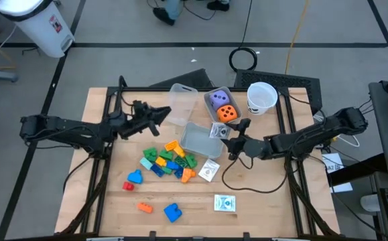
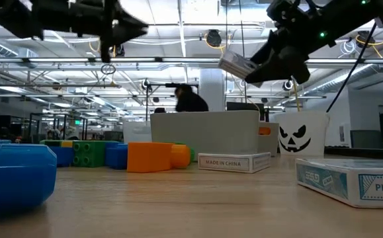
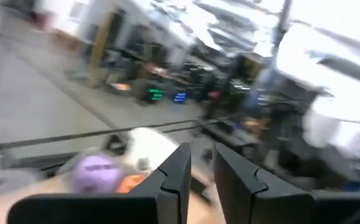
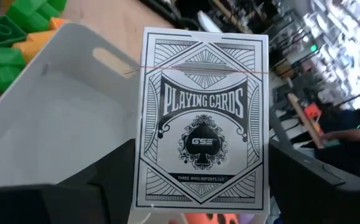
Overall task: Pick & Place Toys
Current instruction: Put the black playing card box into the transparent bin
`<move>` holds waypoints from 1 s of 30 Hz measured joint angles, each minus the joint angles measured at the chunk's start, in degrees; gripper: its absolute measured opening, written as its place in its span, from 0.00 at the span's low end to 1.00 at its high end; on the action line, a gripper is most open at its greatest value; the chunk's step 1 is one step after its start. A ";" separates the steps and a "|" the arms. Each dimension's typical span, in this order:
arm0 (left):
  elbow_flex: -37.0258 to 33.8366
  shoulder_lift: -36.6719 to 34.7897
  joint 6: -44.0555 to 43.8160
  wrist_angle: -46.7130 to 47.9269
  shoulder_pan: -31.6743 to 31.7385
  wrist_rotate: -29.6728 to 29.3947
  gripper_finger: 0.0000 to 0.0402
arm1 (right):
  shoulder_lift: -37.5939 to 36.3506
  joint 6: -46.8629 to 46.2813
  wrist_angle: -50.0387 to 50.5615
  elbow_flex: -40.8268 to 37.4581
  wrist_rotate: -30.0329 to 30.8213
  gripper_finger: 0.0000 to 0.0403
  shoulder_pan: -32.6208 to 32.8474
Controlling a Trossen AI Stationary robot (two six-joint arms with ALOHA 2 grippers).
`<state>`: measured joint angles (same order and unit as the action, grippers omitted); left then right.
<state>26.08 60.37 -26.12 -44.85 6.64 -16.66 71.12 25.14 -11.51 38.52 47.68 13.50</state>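
The right gripper (image 1: 222, 133) has hold of a white box of playing cards (image 4: 201, 121), its fingers clamped on the box's long side edges. It hangs well above the table, right over the near clear bin (image 1: 199, 139), which looks empty under it. From table level the box rides tilted under the gripper, printed face toward the wrist.

That box should be light and stiff, a glossy card carton with flat faces. I would guess it is a bit slippery and would crush if squeezed hard on its broad faces, so the edge grip the right gripper has now seems the sensible one: narrow span, firm corners, no bowing.

The left gripper (image 1: 155, 115) is moving, raised over the far left of the table, near an upturned clear bin (image 1: 181, 104), with its fingers (image 3: 173, 180) close together and nothing between them.

The far bin (image 1: 210, 96) already holds the purple die (image 1: 218, 99) and the orange die (image 1: 227, 113). A white cup (image 1: 261, 97) stands just right of it. A heap of building blocks (image 1: 168, 161) lies left of the near bin, with another card box (image 1: 209, 171) beside it, one more (image 1: 225, 203) nearer, and stray blue (image 1: 172, 213), orange (image 1: 145, 208) and red (image 1: 128, 186) blocks near the front edge. The blocks are hard and knobbly; their flat sides would take a pinch best.
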 joint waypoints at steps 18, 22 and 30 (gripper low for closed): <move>17.69 26.90 -0.80 1.33 -4.25 8.15 0.70 | 3.97 9.80 -10.58 0.07 -0.23 0.68 -1.12; 22.35 31.94 -0.69 1.35 -5.26 10.24 0.72 | 3.94 9.93 -10.57 0.07 -1.38 0.68 -1.55; 26.29 35.13 -0.99 6.60 -5.32 7.68 0.72 | 4.03 10.04 -9.26 -0.17 0.52 0.68 -1.60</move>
<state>52.38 95.50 -27.11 -38.25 1.31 -8.98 75.16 35.18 -20.77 38.35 48.20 11.90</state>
